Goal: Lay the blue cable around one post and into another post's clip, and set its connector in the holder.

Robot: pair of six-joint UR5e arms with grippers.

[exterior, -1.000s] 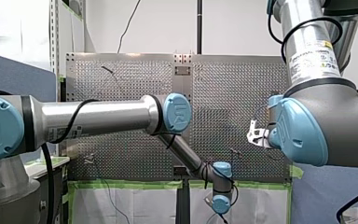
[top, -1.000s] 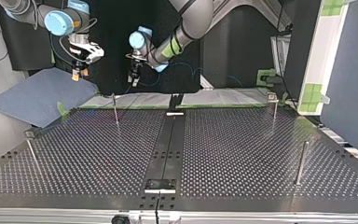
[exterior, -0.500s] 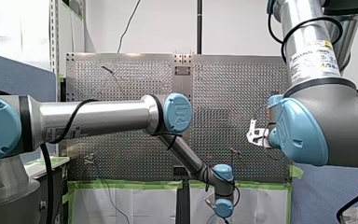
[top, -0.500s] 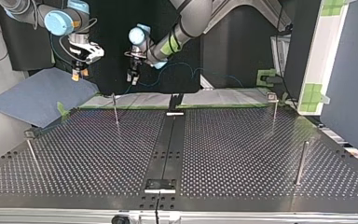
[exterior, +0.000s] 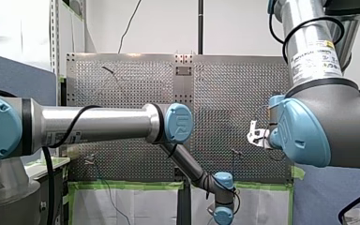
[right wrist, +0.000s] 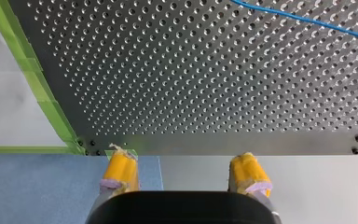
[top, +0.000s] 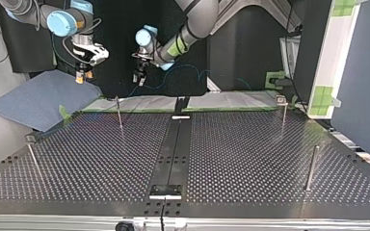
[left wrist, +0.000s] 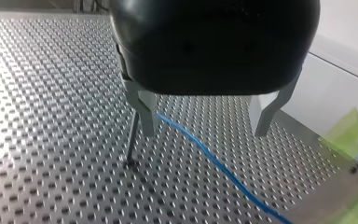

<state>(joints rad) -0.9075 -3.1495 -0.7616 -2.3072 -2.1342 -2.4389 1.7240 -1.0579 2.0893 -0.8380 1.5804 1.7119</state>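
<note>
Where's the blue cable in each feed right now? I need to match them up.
Front view: I cannot make it out.
Top view: the blue cable shows against the dark background past the table's far edge, beside my left gripper.
Left wrist view: blue cable runs over the perforated table from beside one finger.
Right wrist view: blue cable crosses far ahead of the open jaws.
Shared landmark: the perforated table.

Thin post [left wrist: 131, 140] beside left tool [left wrist: 204, 133], blue cable [left wrist: 214, 161] alongside
</note>
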